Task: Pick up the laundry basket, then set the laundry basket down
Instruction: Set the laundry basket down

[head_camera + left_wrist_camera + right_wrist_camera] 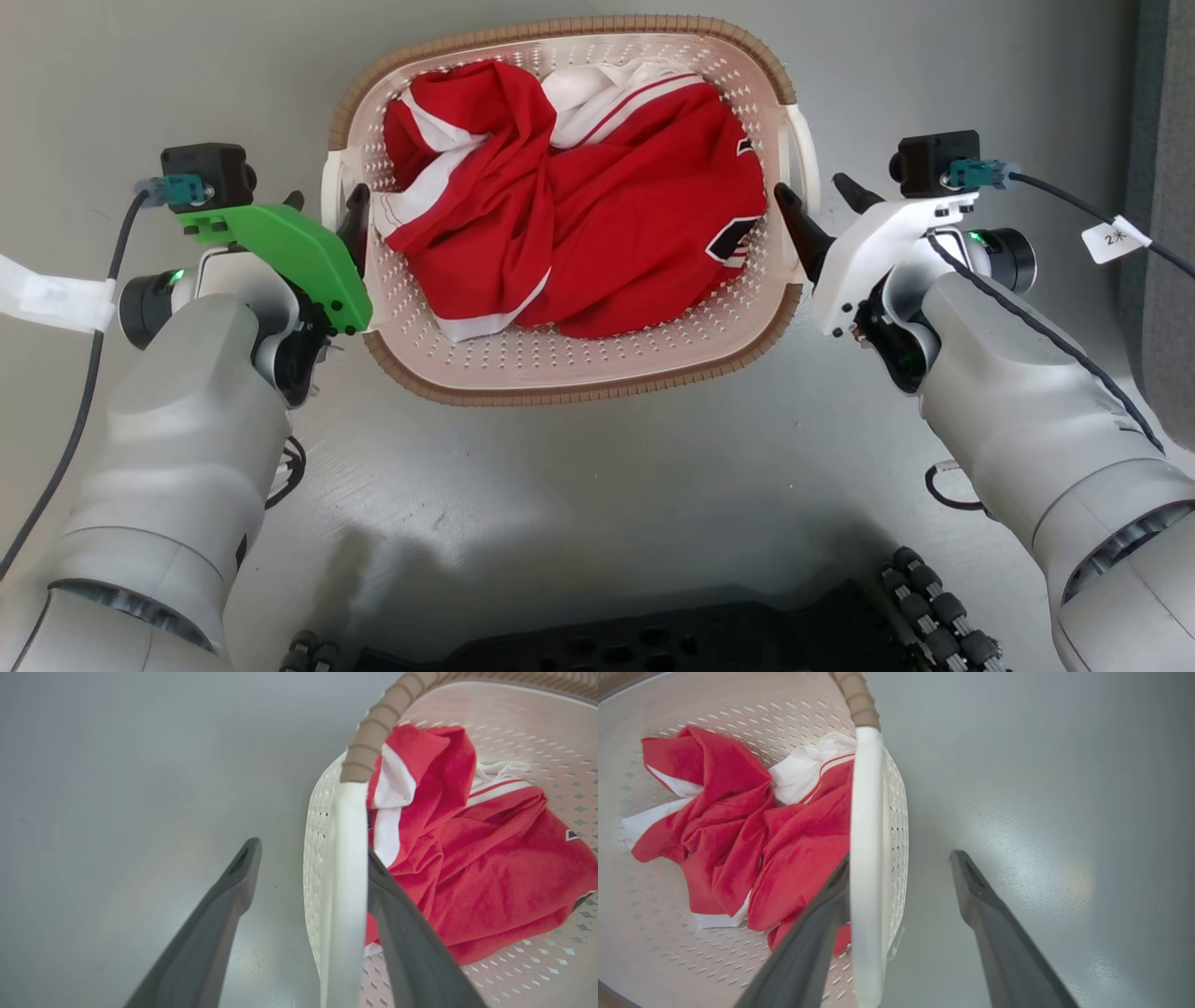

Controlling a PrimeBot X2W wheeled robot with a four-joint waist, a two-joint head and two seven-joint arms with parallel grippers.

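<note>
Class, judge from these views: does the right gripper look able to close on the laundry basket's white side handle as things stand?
Probably yes. The right gripper is open astride the white handle of the laundry basket: one finger inside beside the red jersey, one outside. Nothing blocks them.

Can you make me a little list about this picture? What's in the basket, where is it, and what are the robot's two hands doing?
basket: laundry basket, cream with a brown rim
where: on the grey floor, between both arms
inside: crumpled red and white clothes
left gripper: open, fingers astride the left white handle, one inside the basket, one outside
right gripper: open, fingers astride the right white handle the same way
picked up: not yet
</note>
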